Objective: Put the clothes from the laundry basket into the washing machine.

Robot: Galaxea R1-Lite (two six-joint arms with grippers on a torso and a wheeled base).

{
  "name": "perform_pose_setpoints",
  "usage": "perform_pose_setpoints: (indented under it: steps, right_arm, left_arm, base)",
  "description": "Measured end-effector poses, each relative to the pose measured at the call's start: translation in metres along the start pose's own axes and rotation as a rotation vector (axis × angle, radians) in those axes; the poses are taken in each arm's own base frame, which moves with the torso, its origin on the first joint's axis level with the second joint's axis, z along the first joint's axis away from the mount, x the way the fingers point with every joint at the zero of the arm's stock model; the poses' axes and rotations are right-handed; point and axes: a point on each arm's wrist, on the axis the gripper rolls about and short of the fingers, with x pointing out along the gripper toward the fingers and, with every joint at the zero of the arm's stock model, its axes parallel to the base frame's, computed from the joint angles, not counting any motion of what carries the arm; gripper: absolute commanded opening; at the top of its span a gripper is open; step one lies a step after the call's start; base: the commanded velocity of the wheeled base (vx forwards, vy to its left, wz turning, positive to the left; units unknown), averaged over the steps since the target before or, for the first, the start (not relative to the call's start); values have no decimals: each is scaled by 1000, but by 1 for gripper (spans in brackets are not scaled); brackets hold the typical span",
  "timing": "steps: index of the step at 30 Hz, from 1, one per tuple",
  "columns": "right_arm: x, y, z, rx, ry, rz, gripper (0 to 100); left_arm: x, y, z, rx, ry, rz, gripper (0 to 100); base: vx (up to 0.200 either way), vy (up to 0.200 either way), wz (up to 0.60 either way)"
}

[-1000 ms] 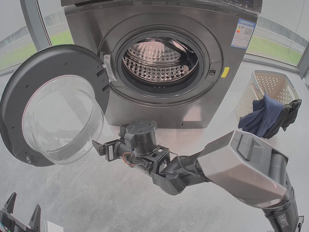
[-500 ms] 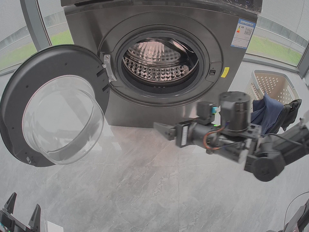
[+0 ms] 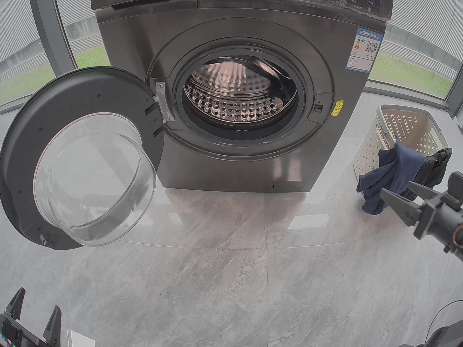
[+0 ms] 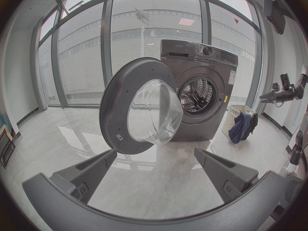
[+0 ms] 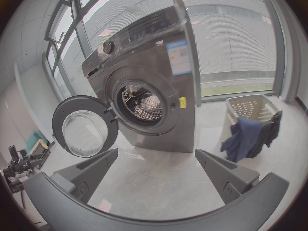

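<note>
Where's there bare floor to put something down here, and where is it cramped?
The grey tiled floor is bare before the grey front-loading washing machine, between its open round glass door and the beige plastic laundry basket. The drum mouth is unblocked. Crowded: the basket's rim, draped with a navy garment and a black garment, the open right tool aloft nearby.

Clothes (image 3: 393, 172): you see navy and black pieces draped over the rim.
Laundry basket (image 3: 370, 146): beige, upright, on the floor.
Washing machine (image 3: 241, 169): grey, standing open.
</note>
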Motion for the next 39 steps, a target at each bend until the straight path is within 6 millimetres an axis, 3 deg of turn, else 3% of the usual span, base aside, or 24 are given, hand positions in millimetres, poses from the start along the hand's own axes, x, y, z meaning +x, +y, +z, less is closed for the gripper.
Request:
perform_pose_setpoints:
  steps: [5, 9, 17, 20, 23, 39]
  right_arm:
    - [-55, -19, -16, -24, -50, -104, 100]
    - [-95, -25, -41, -37, -38, -174, 100]
    - [-148, -26, -97, -66, -7, -287, 100]
    - [-157, -25, -117, -98, 5, -324, 100]
    - [-162, -24, -126, -120, -24, -338, 100]
    - [-167, -22, -130, -129, -96, -342, 100]
  left_arm:
    - [0, 0, 0, 0, 0, -1, 100]
    - [0, 0, 0, -1, 0, -1, 100]
    - [0, 0, 0, -2, 0, -3, 100]
    - [0, 0, 0, -2, 0, -3, 100]
    - [0, 0, 0, -3, 0, -3, 100]
    - [0, 0, 0, 5, -1, -1, 100]
  base:
    - [0, 0, 0]
    - [0, 0, 0]
    - [0, 0, 0]
    - [0, 0, 0]
    - [0, 0, 0]
    - [0, -188, 0]
